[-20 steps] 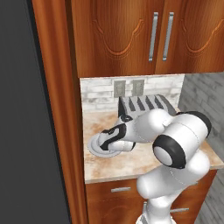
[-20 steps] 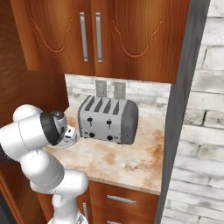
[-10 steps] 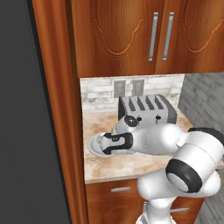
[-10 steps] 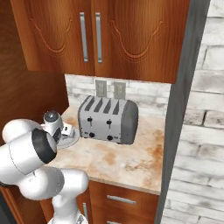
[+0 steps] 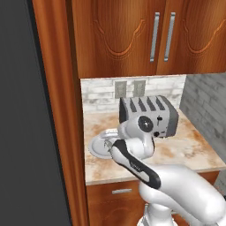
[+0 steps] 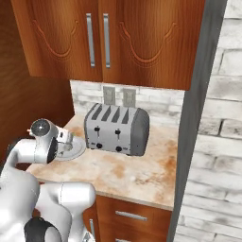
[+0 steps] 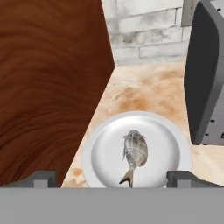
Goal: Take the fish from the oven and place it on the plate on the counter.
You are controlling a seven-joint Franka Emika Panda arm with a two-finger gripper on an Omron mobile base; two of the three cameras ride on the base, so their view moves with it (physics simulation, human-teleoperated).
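Pale grey fish (image 7: 133, 154) is lying flat on the plate (image 7: 107, 148), pretty much dead centre, and nothing is gripping it: in the hand view the two finger tips (image 7: 40, 179) sit wide apart at the bottom edge, one on each side of the plate, with clear space between them and the fish. So the gripper (image 7: 111, 183) is open and empty. The bit that matters for whatever comes next: the fish is straight ahead of the hand, just beyond the tips and between their lines, with its tail pointing back toward the hand and its fatter head end pointing away toward the wall. Its long axis runs more or less along the camera's look direction, tilted a touch, so across the line between the fingers. Going further out, the plate sits on the counter (image 7: 144, 94) hard up near the wooden side panel (image 7: 48, 83), with the toaster (image 7: 205, 74) just beside it on the other side and the brick backsplash (image 7: 148, 26) behind. From the left base view you can see the plate (image 5: 96, 147) peeking out next to the arm, which hangs over it. My read is the placing is basically done, so the next move is just backing out, and the hand has to lift away from the fish without the tips clipping the plate rim or bumping the toaster.
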